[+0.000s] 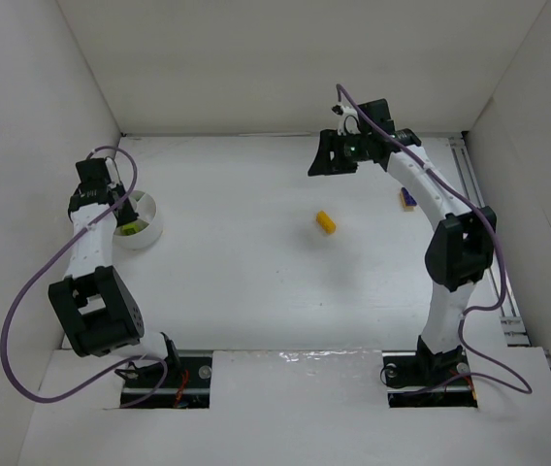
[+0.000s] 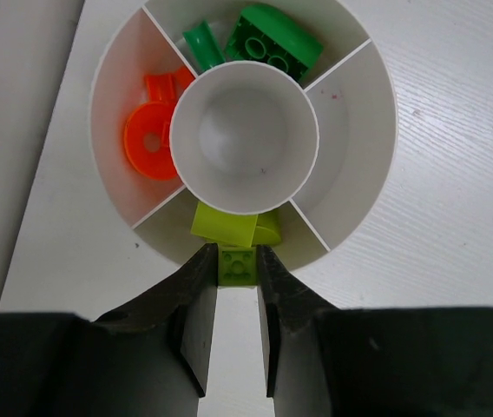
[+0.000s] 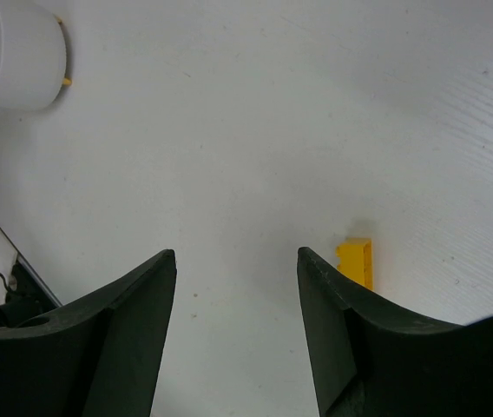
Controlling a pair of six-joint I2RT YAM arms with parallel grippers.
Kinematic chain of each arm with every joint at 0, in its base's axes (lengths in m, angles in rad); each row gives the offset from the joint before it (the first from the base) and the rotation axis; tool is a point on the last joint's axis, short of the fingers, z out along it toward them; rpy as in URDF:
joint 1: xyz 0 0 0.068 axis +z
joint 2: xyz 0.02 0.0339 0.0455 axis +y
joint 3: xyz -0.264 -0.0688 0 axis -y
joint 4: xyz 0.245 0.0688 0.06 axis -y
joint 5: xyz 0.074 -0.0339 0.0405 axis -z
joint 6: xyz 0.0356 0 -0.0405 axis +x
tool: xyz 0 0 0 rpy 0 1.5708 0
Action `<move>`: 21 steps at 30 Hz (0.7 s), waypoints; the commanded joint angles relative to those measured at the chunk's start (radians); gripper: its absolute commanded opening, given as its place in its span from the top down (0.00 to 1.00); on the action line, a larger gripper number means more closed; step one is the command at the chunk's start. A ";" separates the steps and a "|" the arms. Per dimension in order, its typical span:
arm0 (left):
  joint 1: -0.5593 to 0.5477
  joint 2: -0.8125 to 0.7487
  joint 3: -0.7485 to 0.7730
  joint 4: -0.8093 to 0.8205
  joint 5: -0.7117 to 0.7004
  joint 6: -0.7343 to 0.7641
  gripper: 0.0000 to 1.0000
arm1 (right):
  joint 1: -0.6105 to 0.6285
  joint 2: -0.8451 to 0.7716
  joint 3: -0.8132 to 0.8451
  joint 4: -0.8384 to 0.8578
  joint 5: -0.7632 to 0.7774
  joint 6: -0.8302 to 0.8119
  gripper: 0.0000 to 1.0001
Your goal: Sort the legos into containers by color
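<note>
1. Left fingers (image 2: 196,304): closed on 1 lime brick (image 2: 238,266), held by its 2 side faces at the very tips. The brick sits low centre in the left wrist view, over the near rim of the bowl (image 2: 359,208).

2. Bowl layout: 1 round centre cup with wedge compartments around it.
- The left wedge holds the orange pieces (image 2: 149,139).
- The top wedge holds the green pieces (image 2: 268,39).
- The bottom wedge holds the lime pieces (image 2: 227,226).
- The right wedge and the centre cup show nothing inside.

3. Reason for the pose: I am lined up on the bottom wedge because it already carries lime, so the colour matches. The tip grip leaves the brick free to fall straight down once I part.

4. Risk, as I judge it: the brick hangs at the rim, not deep over the wedge, so a release here could tip it onto the counter (image 1: 256,291).

5. Right fingers (image 3: 134,304): spread apart and gripping nothing, hovering over bare counter. 1 yellow brick (image 3: 355,261) lies just beside my right-hand tip, not between the 2.

6. In the top view, 1 purple-blue brick (image 1: 408,198) lies beside the right arm at centre right. Both loose bricks are not yet sorted.
</note>
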 commanded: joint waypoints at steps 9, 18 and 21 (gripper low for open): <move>0.006 0.000 0.027 0.001 -0.013 -0.014 0.56 | -0.002 0.007 0.049 0.001 0.007 -0.012 0.37; 0.006 -0.090 -0.011 0.033 0.059 -0.003 0.56 | -0.002 0.007 0.049 0.001 0.007 -0.012 0.37; 0.006 -0.179 -0.060 0.108 0.177 0.020 0.56 | -0.002 -0.002 0.008 0.010 0.031 -0.012 0.37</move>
